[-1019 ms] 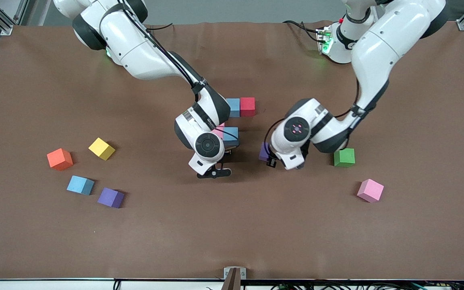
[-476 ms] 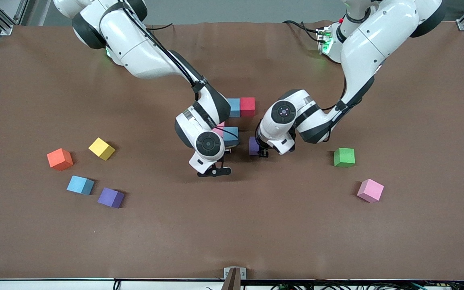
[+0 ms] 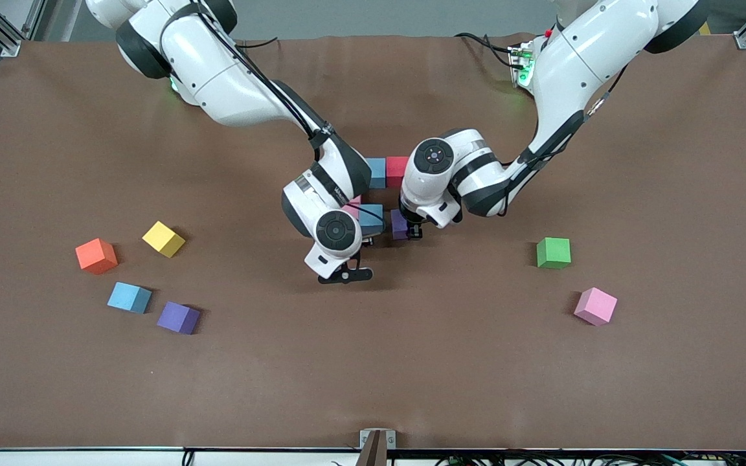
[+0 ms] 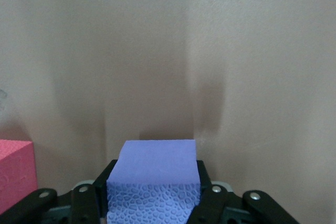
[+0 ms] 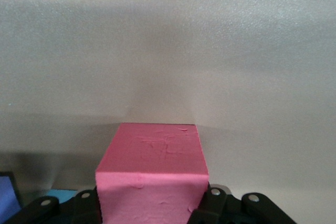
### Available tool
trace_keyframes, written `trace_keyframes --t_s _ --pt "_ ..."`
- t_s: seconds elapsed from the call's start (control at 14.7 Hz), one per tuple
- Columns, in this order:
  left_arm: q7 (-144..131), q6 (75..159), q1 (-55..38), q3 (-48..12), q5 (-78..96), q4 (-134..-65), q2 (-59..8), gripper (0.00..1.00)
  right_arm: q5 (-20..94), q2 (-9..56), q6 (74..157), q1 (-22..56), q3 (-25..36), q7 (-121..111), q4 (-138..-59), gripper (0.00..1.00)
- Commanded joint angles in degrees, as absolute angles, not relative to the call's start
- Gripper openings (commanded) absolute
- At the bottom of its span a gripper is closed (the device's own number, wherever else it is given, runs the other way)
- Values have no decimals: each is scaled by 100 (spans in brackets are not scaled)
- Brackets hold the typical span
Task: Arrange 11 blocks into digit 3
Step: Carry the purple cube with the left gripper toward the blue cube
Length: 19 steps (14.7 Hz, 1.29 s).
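Brown table cover [image 3: 373, 362], plain. White arms with black joints. Purple block [image 4: 155, 182] with a pebbled texture on one face, between black fingers [image 4: 84, 203]. Pink block [image 5: 152, 177], plain, also between black fingers [image 5: 86, 205]. Blue block [image 3: 376, 172] touching red block [image 3: 397, 169]. Loose blocks: orange [image 3: 96, 255], yellow [image 3: 163, 239], blue [image 3: 129, 297], purple [image 3: 178, 317], green [image 3: 553, 252], pink [image 3: 596, 305].

Front view high, facing robots, whole table [image 3: 88, 388]. Wrist views close, down between fingers; share centre cubes.
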<state>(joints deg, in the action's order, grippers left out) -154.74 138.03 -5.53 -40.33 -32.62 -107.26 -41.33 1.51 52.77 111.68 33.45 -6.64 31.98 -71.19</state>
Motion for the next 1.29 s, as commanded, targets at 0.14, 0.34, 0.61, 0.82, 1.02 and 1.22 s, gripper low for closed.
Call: trace_keyframes --t_s 0.14,0.34,0.61,0.82,1.02,1.22 --pt "-15566 13896 -650 -4025 -3393 -10837 -3981 21 114 5089 11259 3340 -729 3190 -7427 19" --pt "-15487 13939 -720 -4025 -3393 -10819 -3999 21 114 5089 11259 3357 -729 3190 -7427 19" --pt "-15416 13939 -729 -4025 -3393 -10837 -3999 21 132 5080 11259 3366 -729 3191 -7479 19" --pt "-15416 13983 -738 -4025 -3393 -10837 -4008 21 141 5080 11250 3366 -729 3190 -7479 19" --pt "-15232 14018 -738 -4025 -3393 -10828 -4043 22 149 5080 11250 3366 -729 3190 -7479 19" --pt "-15205 14019 -738 -4025 -3393 -10819 -4061 22 149 5080 11267 3384 -729 3208 -7479 44"
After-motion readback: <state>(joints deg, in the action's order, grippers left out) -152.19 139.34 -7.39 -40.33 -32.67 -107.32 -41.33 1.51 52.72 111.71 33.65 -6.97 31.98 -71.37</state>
